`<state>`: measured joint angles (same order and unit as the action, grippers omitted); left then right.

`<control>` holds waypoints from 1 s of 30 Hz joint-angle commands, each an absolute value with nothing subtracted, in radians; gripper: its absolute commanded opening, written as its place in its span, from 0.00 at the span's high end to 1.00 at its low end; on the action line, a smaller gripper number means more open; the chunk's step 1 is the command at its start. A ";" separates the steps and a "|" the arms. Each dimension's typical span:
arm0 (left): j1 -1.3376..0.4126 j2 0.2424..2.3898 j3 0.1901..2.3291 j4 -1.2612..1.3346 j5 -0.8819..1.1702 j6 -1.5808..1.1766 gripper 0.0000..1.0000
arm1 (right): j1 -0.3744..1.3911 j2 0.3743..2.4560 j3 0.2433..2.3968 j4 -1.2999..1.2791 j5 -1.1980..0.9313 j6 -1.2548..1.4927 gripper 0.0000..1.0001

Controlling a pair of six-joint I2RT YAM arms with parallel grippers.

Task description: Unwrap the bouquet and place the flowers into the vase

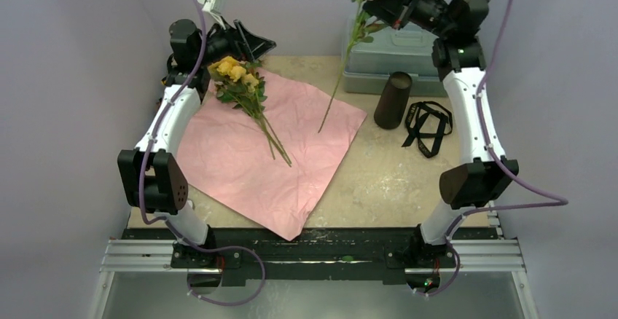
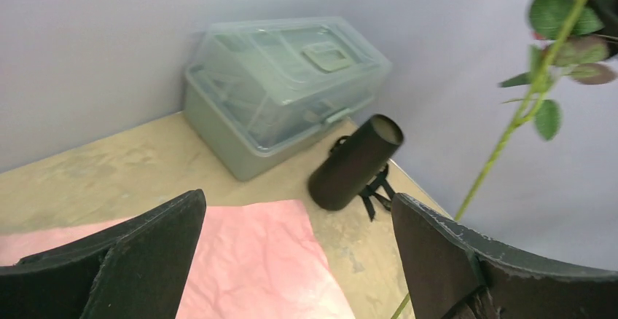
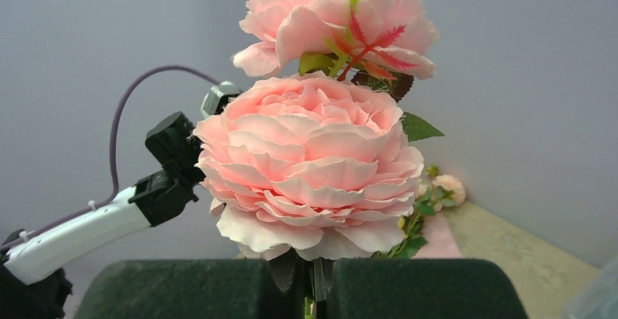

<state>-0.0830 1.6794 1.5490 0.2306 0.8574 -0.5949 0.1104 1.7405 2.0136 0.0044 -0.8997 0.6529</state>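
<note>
Right end effector (image 3: 313, 291) gripping flower (image 3: 310, 166), vase (image 1: 393, 99) beside ribbon (image 1: 428, 126)

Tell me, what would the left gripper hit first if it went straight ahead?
Probably the wall beyond, passing above the dark cylindrical vase framed between the left gripper's open fingers, though depth is unclear.

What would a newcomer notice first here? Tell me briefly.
A big pink rose held high at the back right, its stem pinched in the right fingers. Below, pink paper lies spread open mid-table with yellow flowers on its far-left corner; the dark vase stands to its right.
</note>
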 commanded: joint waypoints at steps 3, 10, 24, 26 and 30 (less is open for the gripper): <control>-0.071 1.595 1.573 0.122 0.692 -0.491 0.00 | -0.058 1.627 2.076 0.016 -0.887 0.655 1.00; -0.071 1.598 1.583 0.074 0.570 -0.500 0.00 | -0.243 1.642 2.245 -0.118 -0.835 0.570 1.00; -0.071 1.625 1.604 0.075 0.554 -0.514 0.00 | -0.394 1.728 2.410 -0.248 -0.689 0.387 1.00; -0.071 1.633 1.613 0.064 0.554 -0.510 0.00 | -0.394 1.741 2.405 -0.260 -0.687 0.383 1.00; -0.071 1.638 1.618 0.044 0.554 -0.490 0.00 | -0.394 1.748 2.355 -0.286 -0.685 0.380 1.00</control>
<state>-0.0715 1.6363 1.5707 0.0460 0.5606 -0.5251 -0.3920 1.7512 2.3779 -0.2588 -0.7136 0.4057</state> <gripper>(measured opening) 0.996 0.015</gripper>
